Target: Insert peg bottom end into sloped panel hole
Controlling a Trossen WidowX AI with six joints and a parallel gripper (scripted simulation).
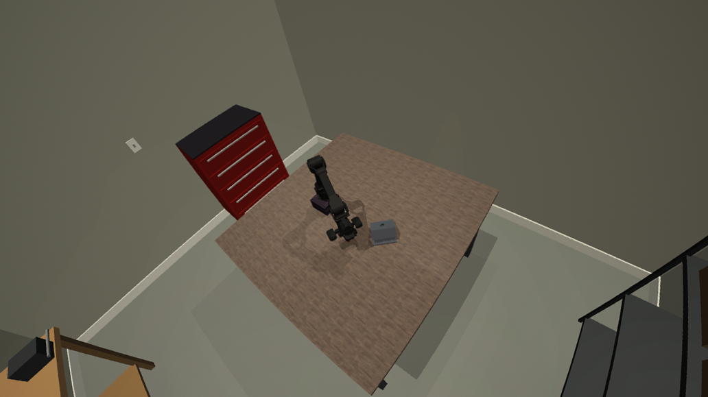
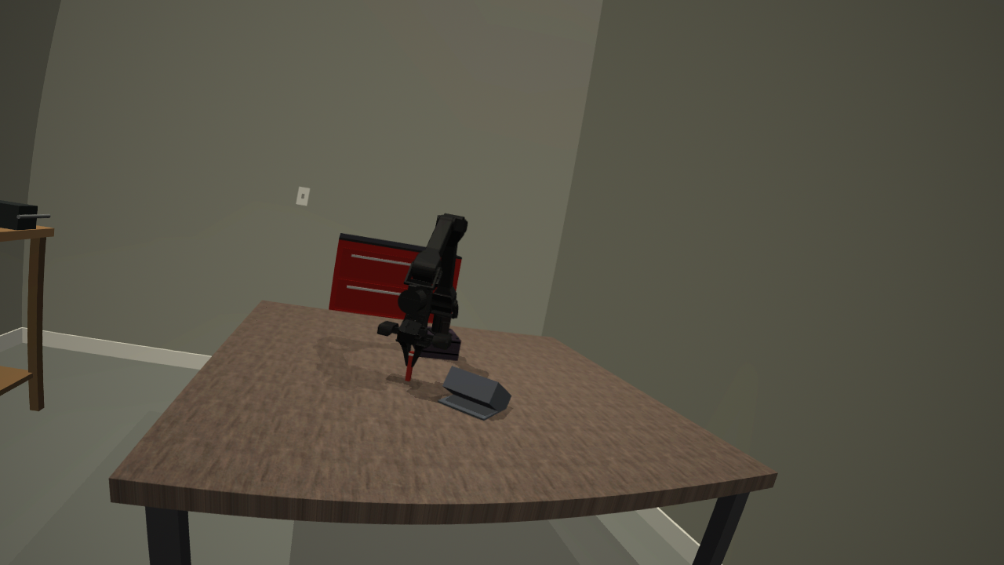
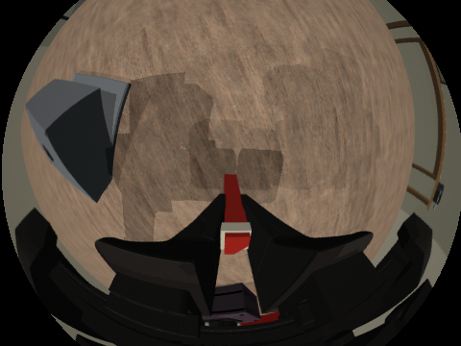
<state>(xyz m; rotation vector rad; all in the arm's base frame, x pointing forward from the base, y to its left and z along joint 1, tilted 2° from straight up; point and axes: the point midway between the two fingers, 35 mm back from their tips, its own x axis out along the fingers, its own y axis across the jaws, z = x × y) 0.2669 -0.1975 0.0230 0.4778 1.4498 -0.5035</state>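
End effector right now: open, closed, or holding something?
End effector: closed on the red peg, which stands upright on the table.

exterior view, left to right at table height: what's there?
Wooden side table → red drawer cabinet → gripper shut on the red peg → grey sloped panel.
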